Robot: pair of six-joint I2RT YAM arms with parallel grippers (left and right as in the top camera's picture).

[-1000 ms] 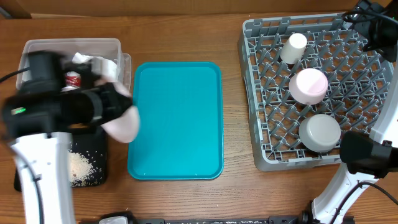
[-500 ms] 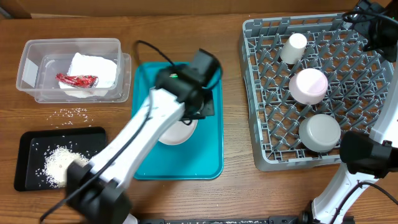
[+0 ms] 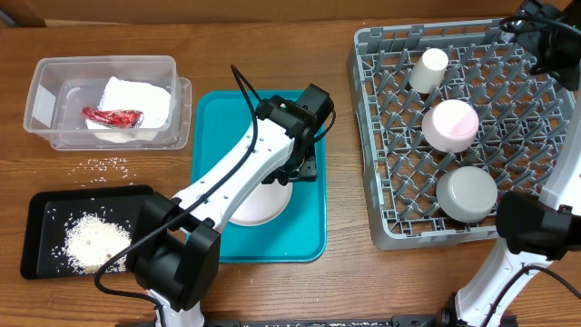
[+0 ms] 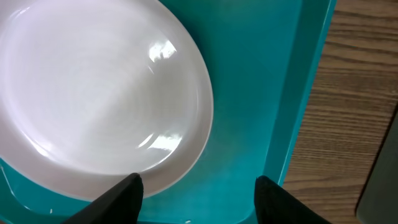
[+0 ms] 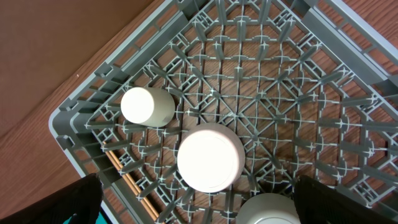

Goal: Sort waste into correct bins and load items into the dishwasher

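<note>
The wide pale pink plate [image 3: 257, 203] [image 4: 93, 93] lies flat on the teal tray [image 3: 218, 127]. My left gripper [image 3: 305, 165] [image 4: 199, 182] hangs open over the plate's right rim, one finger above the rim and the other over bare tray. In the dishwasher rack [image 3: 381, 109] [image 5: 81, 134] stand the cream cup [image 3: 429, 68] [image 5: 147, 106], the pink bowl [image 3: 451, 124] [image 5: 209, 158] and the grey-green bowl [image 3: 467, 193], all upside down. The clear tub [image 3: 45, 109] holds the white napkin [image 3: 136, 94] and the red wrapper [image 3: 113, 116]. Rice [image 3: 91, 241] lies in the black tray [image 3: 41, 218]. My right gripper [image 5: 198, 193] is open above the rack.
A few loose rice grains [image 3: 109, 164] lie on the wooden table between the tub and the black tray. The right arm's base [image 3: 536, 227] stands by the rack's near right corner. A strip of bare wood separates the teal tray from the rack.
My left arm swung from the black tray over to the teal tray with the plate. The plate now rests on the tray and the left jaws have opened. The right arm has not moved.
</note>
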